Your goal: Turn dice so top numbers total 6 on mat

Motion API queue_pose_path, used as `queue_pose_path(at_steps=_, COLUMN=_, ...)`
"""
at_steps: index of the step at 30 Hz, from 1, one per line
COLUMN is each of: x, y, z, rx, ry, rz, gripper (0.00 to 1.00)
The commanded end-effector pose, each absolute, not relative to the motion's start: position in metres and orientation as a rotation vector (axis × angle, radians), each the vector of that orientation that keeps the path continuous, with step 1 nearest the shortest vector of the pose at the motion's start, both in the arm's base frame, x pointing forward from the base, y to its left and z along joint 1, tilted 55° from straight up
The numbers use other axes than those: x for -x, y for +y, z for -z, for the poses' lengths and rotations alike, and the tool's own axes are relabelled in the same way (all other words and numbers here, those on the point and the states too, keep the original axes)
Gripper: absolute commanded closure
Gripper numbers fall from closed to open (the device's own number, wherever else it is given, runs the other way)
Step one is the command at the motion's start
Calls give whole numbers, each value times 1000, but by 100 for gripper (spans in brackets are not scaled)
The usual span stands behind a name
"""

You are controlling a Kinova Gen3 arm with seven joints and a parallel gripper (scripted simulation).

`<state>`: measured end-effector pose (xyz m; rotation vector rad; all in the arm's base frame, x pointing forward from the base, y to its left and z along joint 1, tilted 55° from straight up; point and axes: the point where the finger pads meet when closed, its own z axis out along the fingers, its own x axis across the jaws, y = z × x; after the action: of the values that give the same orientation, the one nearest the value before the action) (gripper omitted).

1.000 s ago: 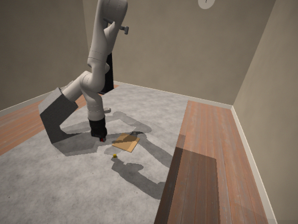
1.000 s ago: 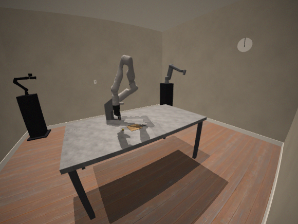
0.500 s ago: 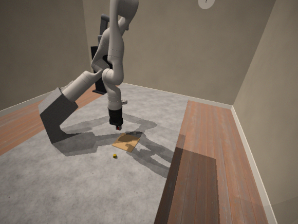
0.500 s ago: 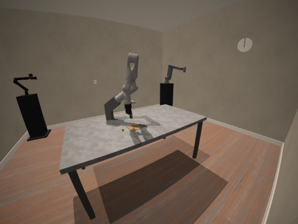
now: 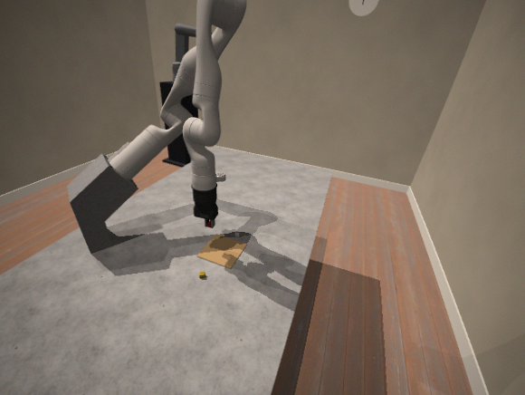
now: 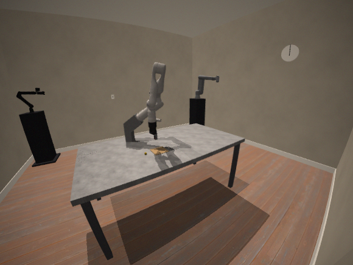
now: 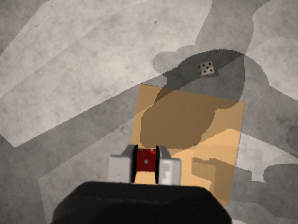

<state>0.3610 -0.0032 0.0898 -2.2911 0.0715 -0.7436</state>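
My gripper is shut on a red die and holds it in the air over the near edge of the tan mat. In the top view the gripper hangs a little above the mat. A white die lies on the table just beyond the mat's far edge, in shadow; it also shows in the top view. A yellow die lies on the table off the mat, on the side nearer the camera. The mat lies flat with nothing on it.
The arm's grey base block stands on the table to the left of the mat. The table's right edge runs close to the mat. Two black pedestals carrying robot arms stand on the floor beyond the table.
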Motion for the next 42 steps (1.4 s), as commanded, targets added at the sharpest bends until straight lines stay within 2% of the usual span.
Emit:
queue_pose_path(at_steps=1, x=-361, y=-4, z=-90, rx=2292, ry=72, rz=745, gripper=66)
queue_pose_path(at_steps=42, x=-386, y=26, z=-62, rx=2292, ry=72, rz=745, gripper=66)
